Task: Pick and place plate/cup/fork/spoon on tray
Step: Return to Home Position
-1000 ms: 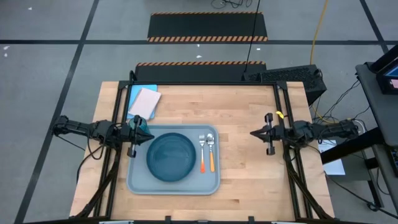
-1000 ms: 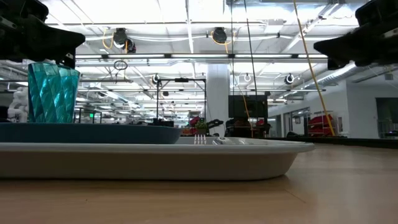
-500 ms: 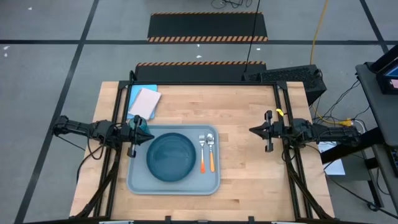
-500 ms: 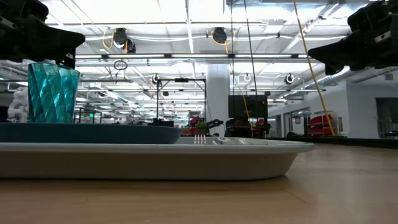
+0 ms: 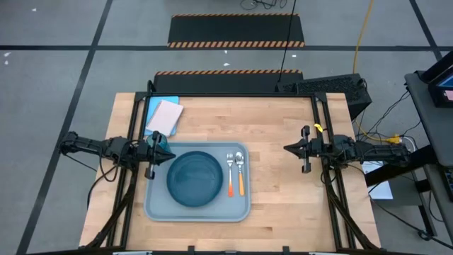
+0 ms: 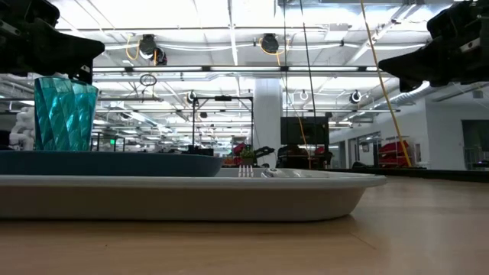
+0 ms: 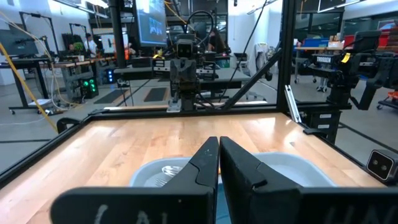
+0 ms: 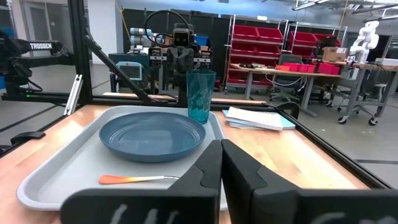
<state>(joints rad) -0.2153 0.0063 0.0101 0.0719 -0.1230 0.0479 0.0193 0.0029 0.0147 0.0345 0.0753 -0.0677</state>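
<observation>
Right gripper (image 5: 289, 149), fingers closed and empty, has eased slightly inward from the counter (image 5: 283, 191) edge since a second ago; left gripper (image 5: 167, 155) closed above cup (image 8: 201, 96); plate (image 5: 194, 178), fork (image 5: 230, 173), spoon (image 5: 240, 172) all on tray (image 5: 159, 210), so task looks complete.

Wooden table (image 5: 283, 191), tray (image 5: 157, 209), blue-and-pink rectangle (image 5: 163, 115) directly on it

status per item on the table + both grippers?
plate: flat on the tray, empty
cup: upright at the tray's edge beside the plate
fork: lying on the tray, next to the spoon
spoon: lying on the tray
tray: flat on the table
left gripper: shut, near the cup
right gripper: shut, off the tray, holding nothing
</observation>
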